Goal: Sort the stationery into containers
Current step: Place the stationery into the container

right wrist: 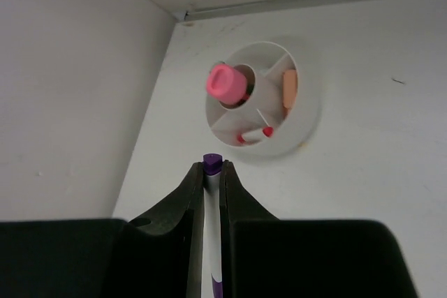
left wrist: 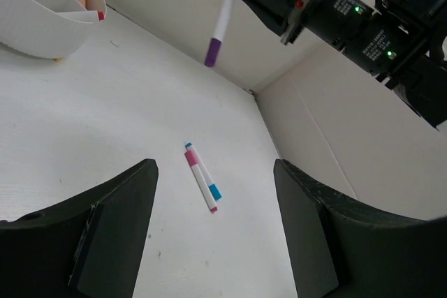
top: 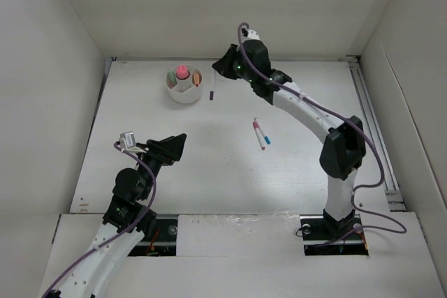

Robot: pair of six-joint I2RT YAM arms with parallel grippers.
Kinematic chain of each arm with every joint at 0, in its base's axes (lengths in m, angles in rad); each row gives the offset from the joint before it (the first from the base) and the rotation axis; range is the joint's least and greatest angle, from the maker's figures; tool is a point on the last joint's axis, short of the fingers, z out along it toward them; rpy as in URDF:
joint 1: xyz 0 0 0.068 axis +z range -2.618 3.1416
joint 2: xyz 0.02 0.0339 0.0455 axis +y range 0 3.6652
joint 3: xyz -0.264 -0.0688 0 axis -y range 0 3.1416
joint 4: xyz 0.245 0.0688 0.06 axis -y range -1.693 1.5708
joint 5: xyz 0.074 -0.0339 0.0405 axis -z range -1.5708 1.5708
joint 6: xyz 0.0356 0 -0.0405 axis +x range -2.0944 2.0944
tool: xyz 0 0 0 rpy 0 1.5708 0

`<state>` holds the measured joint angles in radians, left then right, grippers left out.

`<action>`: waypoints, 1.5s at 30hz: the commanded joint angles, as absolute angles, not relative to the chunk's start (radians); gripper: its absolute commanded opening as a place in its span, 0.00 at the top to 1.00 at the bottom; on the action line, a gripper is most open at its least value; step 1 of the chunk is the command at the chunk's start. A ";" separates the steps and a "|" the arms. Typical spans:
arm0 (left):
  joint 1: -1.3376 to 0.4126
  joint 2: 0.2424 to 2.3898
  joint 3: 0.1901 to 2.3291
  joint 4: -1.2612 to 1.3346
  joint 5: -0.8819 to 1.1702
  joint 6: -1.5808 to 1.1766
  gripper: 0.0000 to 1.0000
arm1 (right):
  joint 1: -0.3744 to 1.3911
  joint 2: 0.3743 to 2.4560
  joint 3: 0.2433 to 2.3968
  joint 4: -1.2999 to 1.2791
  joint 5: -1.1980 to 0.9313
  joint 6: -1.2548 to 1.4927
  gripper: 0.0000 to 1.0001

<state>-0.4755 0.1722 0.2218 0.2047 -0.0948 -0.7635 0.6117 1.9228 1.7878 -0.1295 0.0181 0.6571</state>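
The round white divided cup (top: 184, 94) stands at the back left; it also shows in the right wrist view (right wrist: 307, 123) and the left wrist view (left wrist: 42, 33). In it are a pink-capped bottle (right wrist: 225, 82), an orange piece (right wrist: 290, 87) and a red-tipped pen (right wrist: 255, 134). My right gripper (right wrist: 213, 167) is shut on a white pen with purple ends (right wrist: 213, 228), held in the air just right of the cup (left wrist: 222, 22). Two pens, one pink-ended and one blue-ended (top: 260, 134), lie side by side mid-table. My left gripper (top: 171, 148) is open and empty, aimed at them (left wrist: 200, 178).
White enclosure walls rise at the back, left and right, and the cup sits close to the back wall. A metal rail (top: 371, 123) runs along the table's right edge. The right arm (top: 314, 120) reaches across the right half of the table.
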 commanded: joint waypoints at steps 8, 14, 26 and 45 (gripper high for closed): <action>-0.474 0.143 0.235 0.204 -0.138 -0.758 0.36 | 0.773 2.129 2.008 0.181 0.431 0.608 1.00; -0.474 0.107 0.226 0.183 -0.159 -0.767 0.36 | 0.796 2.249 2.072 0.248 0.544 0.586 1.00; -0.474 0.126 0.235 0.183 -0.169 -0.767 0.36 | 0.816 2.443 2.272 0.310 0.652 0.511 1.00; -0.474 0.126 0.235 0.183 -0.179 -0.767 0.36 | 0.816 2.557 2.350 0.319 0.703 0.511 0.89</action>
<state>-0.4755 0.1223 0.2218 0.1516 -0.1741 -0.7658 0.8062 2.5580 2.3013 0.2600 0.6846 0.5224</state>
